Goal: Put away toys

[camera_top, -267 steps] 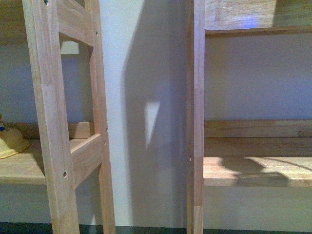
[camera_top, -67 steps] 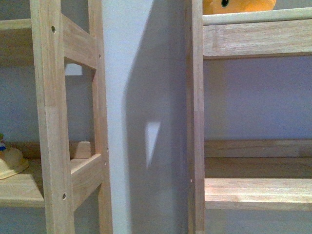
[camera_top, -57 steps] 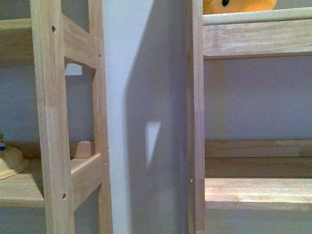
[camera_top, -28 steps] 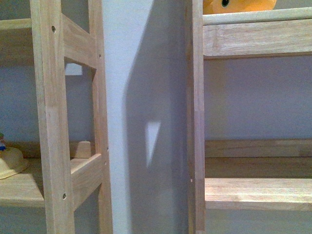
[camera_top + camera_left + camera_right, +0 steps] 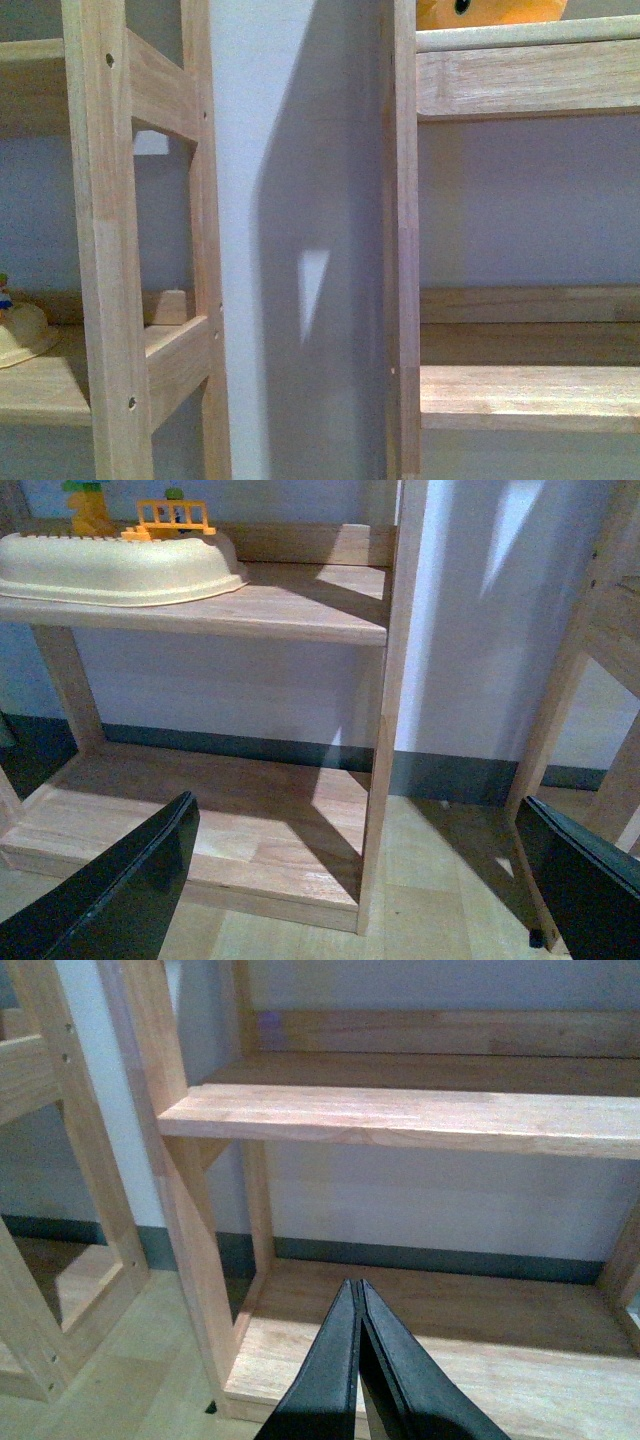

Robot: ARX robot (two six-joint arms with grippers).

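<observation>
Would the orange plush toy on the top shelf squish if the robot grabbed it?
Probably. The orange plush toy looks soft and rounded, so it would likely squash and feel light. Only its lower edge shows above the shelf, so whether it would flop or roll is hard to say.

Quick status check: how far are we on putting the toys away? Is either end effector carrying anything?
Looks done: the orange plush sits on the upper shelf of the right rack. In hand: nothing. The right end effector is shut and empty, the left end effector open and empty. Left: unclear. No loose toy shows; a cream tray with small yellow toys already rests on the left rack.
</observation>
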